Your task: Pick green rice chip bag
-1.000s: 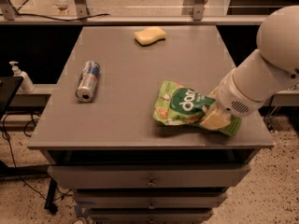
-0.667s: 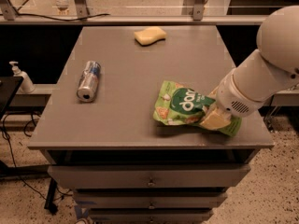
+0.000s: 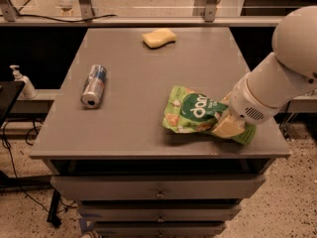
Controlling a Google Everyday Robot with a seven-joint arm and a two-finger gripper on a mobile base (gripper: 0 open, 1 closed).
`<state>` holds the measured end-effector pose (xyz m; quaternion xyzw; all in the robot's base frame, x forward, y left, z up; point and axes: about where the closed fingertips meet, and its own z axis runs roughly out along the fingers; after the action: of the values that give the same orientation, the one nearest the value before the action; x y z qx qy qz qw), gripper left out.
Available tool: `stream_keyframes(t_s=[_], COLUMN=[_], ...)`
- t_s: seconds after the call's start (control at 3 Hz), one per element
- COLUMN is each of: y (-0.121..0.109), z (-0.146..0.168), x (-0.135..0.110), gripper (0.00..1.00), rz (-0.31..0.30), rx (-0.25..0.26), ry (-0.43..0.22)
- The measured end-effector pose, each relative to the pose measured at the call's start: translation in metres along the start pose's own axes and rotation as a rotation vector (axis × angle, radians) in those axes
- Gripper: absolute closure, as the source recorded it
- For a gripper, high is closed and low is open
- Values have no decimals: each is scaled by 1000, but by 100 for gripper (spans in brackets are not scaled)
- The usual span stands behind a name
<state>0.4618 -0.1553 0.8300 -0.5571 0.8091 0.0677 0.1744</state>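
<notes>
green rice chip bag (image 3: 195,114): crinkly light-green pouch, dark green circle with white lettering ("dan" readable, the rest is covered), and round orange-brown chips printed near its 9 o'clock edge. It lies print-up on the grey table (image 3: 133,83), at about 4 o'clock from the top's centre, close to the front edge. Long axis runs roughly 10 to 4 o'clock. The film is rumpled, not flat. gripper (image 3: 229,128) sits over the bag's 4 o'clock end, probably touching it. A pale green corner pokes out past it.
</notes>
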Motion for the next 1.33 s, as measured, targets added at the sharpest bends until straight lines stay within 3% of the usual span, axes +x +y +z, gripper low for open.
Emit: stream_keyframes(t_s=[0.33, 0.67, 1.33], y=[0, 0, 0], z=[0, 0, 0], x=[0, 0, 0], gripper=[100, 82, 36], rz=[0, -1, -1], rx=[0, 0, 0], ry=[0, 0, 0])
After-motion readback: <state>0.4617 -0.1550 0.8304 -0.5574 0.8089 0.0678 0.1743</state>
